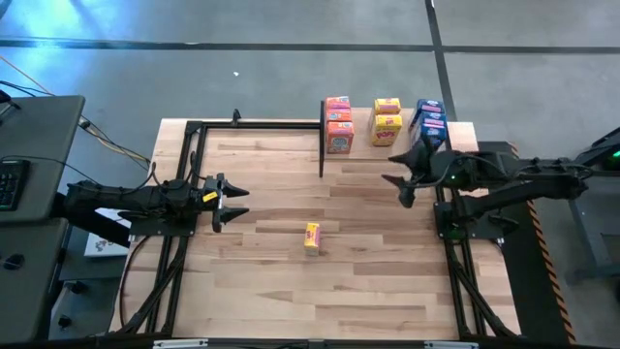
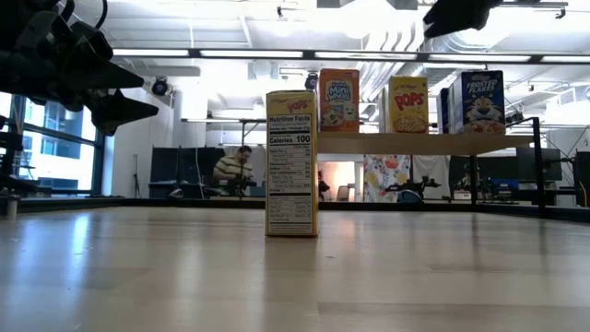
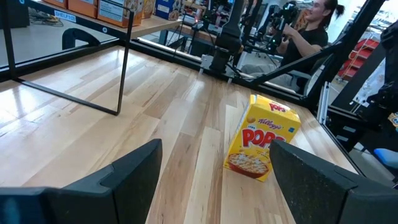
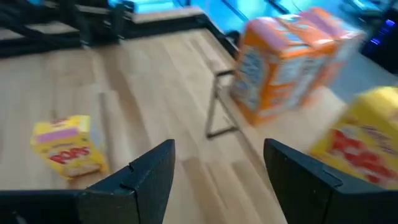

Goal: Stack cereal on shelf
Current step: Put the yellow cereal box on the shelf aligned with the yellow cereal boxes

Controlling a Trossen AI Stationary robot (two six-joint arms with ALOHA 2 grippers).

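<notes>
One yellow cereal box (image 1: 311,237) stands upright on its bottom end in the middle of the table, also seen in the low view (image 2: 291,163) and both wrist views (image 3: 261,143) (image 4: 65,149). Orange (image 1: 338,123), yellow (image 1: 387,121) and blue (image 1: 429,120) cereal boxes stand on the shelf (image 1: 363,134) at the far right. My left gripper (image 1: 231,202) waits open at the left, pointing at the lone box. My right gripper (image 1: 399,180) hangs open in the air in front of the shelf, with nothing between its fingers (image 4: 217,180).
The shelf board (image 2: 424,143) rests on thin black posts (image 1: 322,145) above the tabletop. Black frame rails (image 1: 184,174) run along the table's left and right sides. Bare wood lies around the lone box. A person (image 3: 308,34) sits beyond the table.
</notes>
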